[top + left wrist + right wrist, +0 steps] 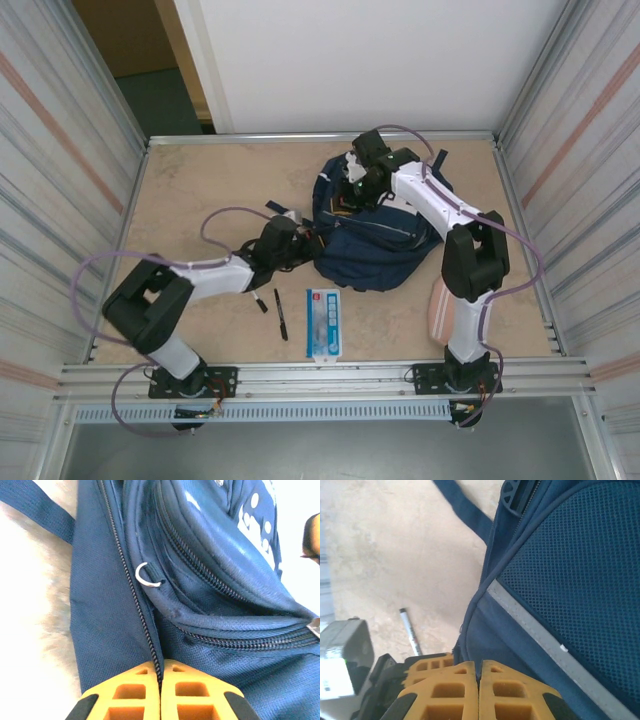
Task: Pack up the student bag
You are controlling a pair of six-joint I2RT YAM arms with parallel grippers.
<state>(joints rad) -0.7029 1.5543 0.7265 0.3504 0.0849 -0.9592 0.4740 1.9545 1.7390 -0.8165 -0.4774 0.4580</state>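
Nearest the arm bases, three things lie loose on the desk (200,180): a blue-and-white packet (324,323), a black pen (281,313) just left of it, and a short marker (260,303) beside the pen. A pink item (436,308) sits close by the right arm's lower link, partly hidden by it. None of these is in the bag, so the packing proper looks not yet begun.

Further in, the left hand (160,672) reaches to the left edge of the student bag (375,250). Its yellow fingers (132,692) are pressed together, and a zip line runs straight into the seam between them, so it appears to be pinching the fabric along that zip. In the left wrist view the pocket zips above it run closed, with a small metal ring (145,575) hanging off one seam.

The bag itself lies slumped at the middle of the desk, towards the right, navy with pale patches.

At its far side the right hand (479,672) comes down from above. Its fingers are likewise pressed together, seemingly nipping the bag's edge just below a grey reflective stripe (530,625) and a mesh panel (575,575).

My reading: both hands hold the bag to spread or open it. Opening a compartment and loading every loose item remain to be done
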